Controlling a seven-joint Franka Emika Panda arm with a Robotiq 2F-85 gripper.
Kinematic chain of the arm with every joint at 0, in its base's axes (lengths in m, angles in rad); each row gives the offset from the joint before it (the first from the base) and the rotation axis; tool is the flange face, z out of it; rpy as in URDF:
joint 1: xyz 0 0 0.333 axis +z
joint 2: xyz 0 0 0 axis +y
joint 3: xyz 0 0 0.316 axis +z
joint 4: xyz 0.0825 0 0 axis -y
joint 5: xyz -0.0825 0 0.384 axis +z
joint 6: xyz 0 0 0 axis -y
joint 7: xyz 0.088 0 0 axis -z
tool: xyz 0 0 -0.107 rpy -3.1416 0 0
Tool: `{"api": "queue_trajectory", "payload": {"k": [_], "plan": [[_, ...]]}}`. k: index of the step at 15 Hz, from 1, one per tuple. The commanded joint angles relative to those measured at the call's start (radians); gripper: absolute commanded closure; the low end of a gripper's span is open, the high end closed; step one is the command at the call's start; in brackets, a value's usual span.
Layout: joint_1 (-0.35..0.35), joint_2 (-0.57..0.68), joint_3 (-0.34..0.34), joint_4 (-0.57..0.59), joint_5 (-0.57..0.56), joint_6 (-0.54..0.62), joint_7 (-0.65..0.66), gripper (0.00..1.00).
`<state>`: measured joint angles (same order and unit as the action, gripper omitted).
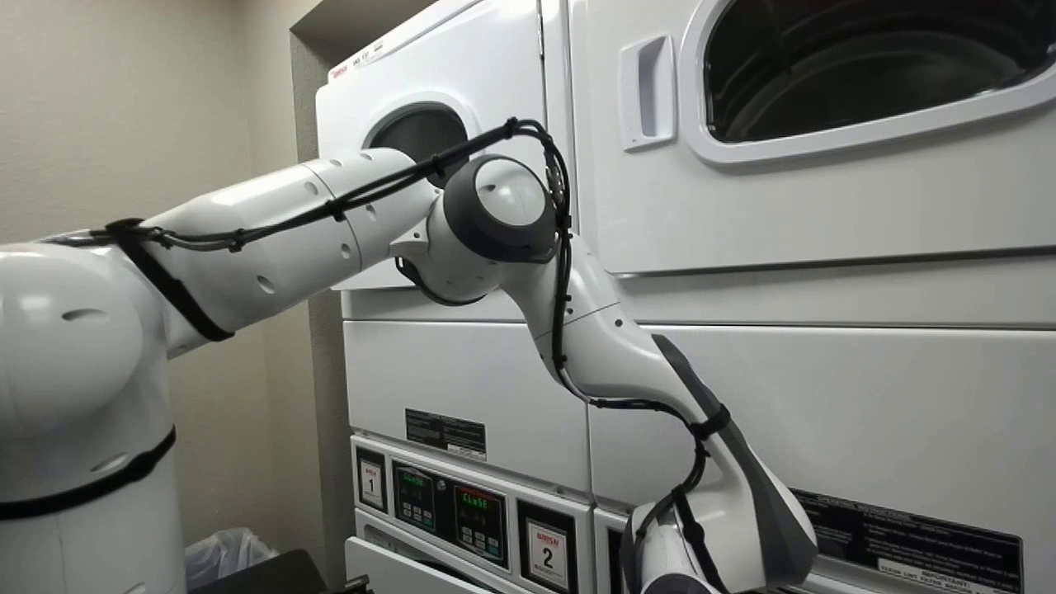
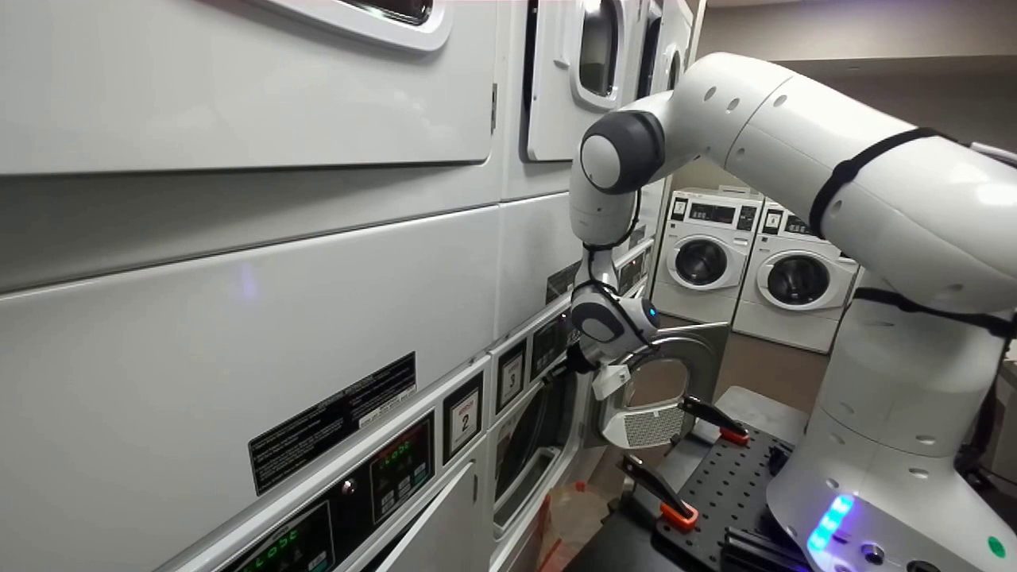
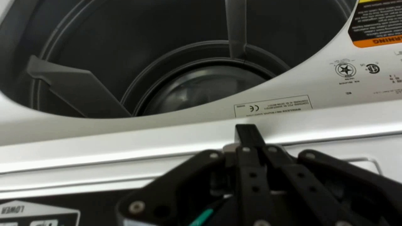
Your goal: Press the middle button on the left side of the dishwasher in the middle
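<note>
The middle stacked dryer [image 1: 825, 293] stands at the right in an exterior view, adjoining the neighbouring dryer [image 1: 462, 367], which carries number plates 1 and 2. A long black label plate [image 1: 907, 532] is fixed to its lower front panel. In an exterior view, number plate 3 [image 2: 512, 380] is mounted on its control strip, and its lower door [image 2: 703, 361] is swung open.

The Panda arm [image 1: 610, 346] bends down to the front of this unit. In the wrist view, the jaws of the Robotiq gripper [image 3: 253, 138] are pressed together. The fingertips overlap the white front ledge [image 3: 94, 149], between the dark lower drum [image 3: 188, 25] and the black control panel [image 3: 94, 201]; contact cannot be determined. An inverted "LOWER" marking [image 3: 15, 209] is visible on the panel. The gripper linkage covers part of the panel. The neighbouring dryer's display [image 1: 480, 520] reads CLOSE in green.
</note>
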<state>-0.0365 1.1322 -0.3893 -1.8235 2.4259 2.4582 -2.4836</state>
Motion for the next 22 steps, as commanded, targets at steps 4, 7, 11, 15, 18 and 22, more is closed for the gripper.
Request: {"api": "queue_trajectory", "payload": {"k": [4, 7, 11, 15, 18, 22], "plan": [[0.014, -0.072, -0.001, -0.072, -0.01, -0.068, -0.035, 1.0], [0.024, -0.107, -0.001, -0.1, -0.181, -0.008, 0.043, 1.0], [0.035, -0.188, 0.002, -0.165, -0.463, 0.062, 0.206, 1.0], [0.027, -0.242, 0.008, -0.211, -0.613, 0.151, 0.298, 1.0], [0.014, -0.265, 0.015, -0.237, -0.671, 0.215, 0.326, 1.0], [0.036, -0.261, -0.015, -0.228, -0.513, 0.216, 0.223, 1.0]]}}
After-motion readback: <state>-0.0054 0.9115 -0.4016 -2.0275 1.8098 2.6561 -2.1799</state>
